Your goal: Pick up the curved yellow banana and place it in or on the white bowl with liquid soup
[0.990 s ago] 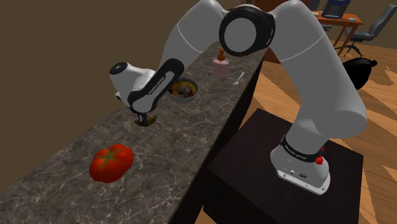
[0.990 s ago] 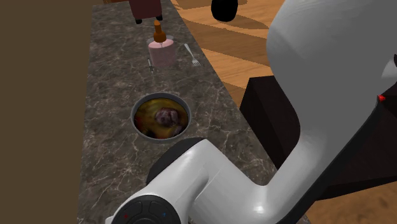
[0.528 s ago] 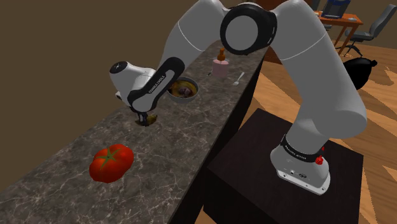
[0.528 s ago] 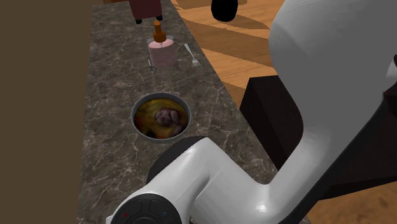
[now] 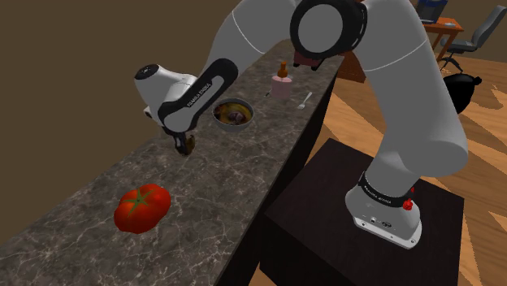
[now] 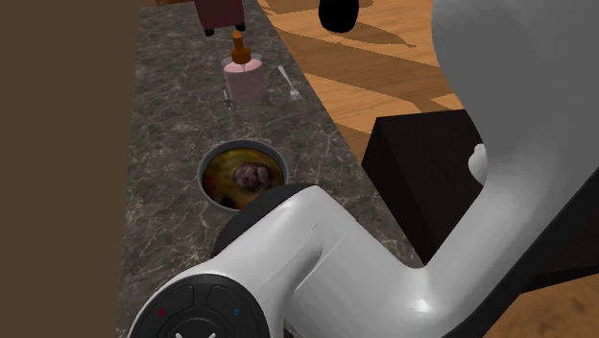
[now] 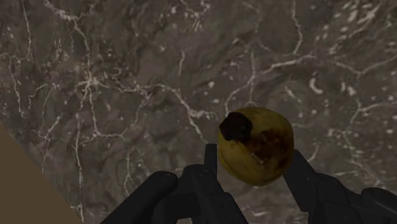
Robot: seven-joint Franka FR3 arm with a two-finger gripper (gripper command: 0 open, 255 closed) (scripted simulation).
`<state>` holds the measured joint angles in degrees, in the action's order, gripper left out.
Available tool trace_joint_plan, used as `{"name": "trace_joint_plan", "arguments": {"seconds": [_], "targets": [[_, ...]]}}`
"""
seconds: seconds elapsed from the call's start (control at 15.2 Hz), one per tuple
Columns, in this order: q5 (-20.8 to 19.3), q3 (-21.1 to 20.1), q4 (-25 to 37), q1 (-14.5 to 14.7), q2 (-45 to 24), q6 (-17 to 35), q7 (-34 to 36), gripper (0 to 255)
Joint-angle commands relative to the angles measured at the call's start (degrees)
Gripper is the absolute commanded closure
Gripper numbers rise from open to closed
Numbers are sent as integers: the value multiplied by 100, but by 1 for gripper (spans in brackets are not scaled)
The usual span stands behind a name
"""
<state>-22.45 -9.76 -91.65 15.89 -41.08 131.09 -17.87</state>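
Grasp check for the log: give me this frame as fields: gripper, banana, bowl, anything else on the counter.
gripper: shut on banana, above counter
banana: yellow-brown, clasped end-on, seems off the surface
bowl: grey rim, yellowish contents, on counter, no banana in it
tomato: red, on counter, opposite side of gripper from bowl
other: pink bottle and fork beyond bowl
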Motion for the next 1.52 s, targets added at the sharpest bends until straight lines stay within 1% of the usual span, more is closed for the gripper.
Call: {"name": "trace_joint_plan", "arguments": {"seconds": [0.0,0.66,1.45], "targets": [[32,-24,15,-9,91,-105,-33,255],[185,-126,63,-64,552,-599,-198,255],[348,-216,281,-101,971,-1214,-385,255]]}}
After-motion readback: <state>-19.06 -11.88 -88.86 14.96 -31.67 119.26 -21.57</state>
